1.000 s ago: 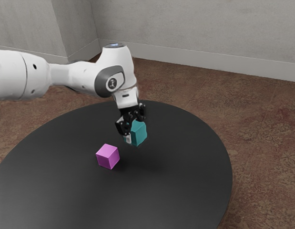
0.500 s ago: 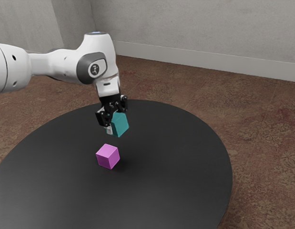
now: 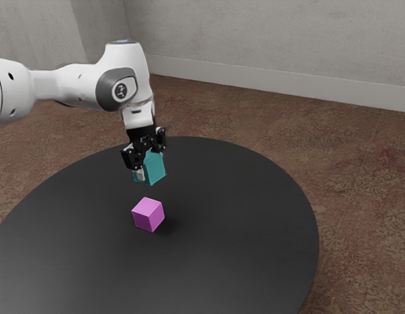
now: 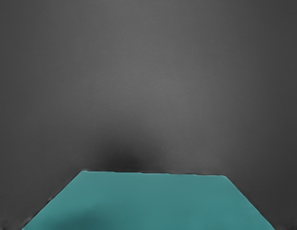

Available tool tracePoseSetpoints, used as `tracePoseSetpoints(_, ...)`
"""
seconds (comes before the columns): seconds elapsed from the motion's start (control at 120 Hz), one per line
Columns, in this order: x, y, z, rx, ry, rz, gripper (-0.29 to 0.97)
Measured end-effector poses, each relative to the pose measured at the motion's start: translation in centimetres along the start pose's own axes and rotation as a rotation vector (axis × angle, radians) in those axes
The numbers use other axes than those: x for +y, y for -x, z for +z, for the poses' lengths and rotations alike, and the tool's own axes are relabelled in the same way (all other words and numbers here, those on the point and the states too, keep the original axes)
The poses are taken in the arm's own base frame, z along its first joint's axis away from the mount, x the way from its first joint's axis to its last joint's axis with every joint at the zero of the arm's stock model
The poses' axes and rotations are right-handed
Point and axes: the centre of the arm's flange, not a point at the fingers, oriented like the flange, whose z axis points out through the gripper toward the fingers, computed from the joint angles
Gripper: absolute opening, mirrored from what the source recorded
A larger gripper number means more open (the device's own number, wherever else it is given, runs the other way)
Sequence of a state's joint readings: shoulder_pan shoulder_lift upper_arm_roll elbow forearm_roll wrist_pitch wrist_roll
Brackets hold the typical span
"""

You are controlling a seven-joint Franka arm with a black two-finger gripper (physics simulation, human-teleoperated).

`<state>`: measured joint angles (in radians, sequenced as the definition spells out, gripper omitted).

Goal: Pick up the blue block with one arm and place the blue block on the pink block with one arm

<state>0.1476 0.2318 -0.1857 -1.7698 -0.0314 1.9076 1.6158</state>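
Gripper (image 3: 146,163): is clamping the blue block from two sides, hanging in the air above the table.
Blue block (image 3: 156,172): teal in shade, is sitting tilted between the fingers, at 12 o'clock from the pink block in the exterior view, apart from it.
Pink block (image 3: 148,215): is lying on the table, untouched.
Table (image 3: 254,216): round, black, is carrying the pink block's shadow at 3 o'clock.
Arm (image 3: 71,88): is reaching in from 10 o'clock.
Wrist view: the blue block (image 4: 148,203) is showing just under the hand, dark table (image 4: 148,72) beyond it.
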Motion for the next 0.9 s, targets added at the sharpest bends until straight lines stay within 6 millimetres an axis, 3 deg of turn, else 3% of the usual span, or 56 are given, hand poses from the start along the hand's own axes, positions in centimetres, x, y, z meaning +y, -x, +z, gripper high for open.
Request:
tracePoseSetpoints(0.183,-0.3,2.0,1.3,-0.006,0.019,-0.012,0.39)
tracePoseSetpoints(0.383,-1.6,4.2,6.0,-0.002,0.049,-0.026,0.38)
tracePoseSetpoints(0.467,-1.9,5.0,7.0,-0.007,0.047,-0.028,0.37)
tracePoseSetpoints(0.758,-1.8,5.2,9.4,-0.012,0.062,-0.016,0.37)
tracePoseSetpoints(0.9,-1.8,4.5,9.2,-0.014,0.055,-0.003,0.37)
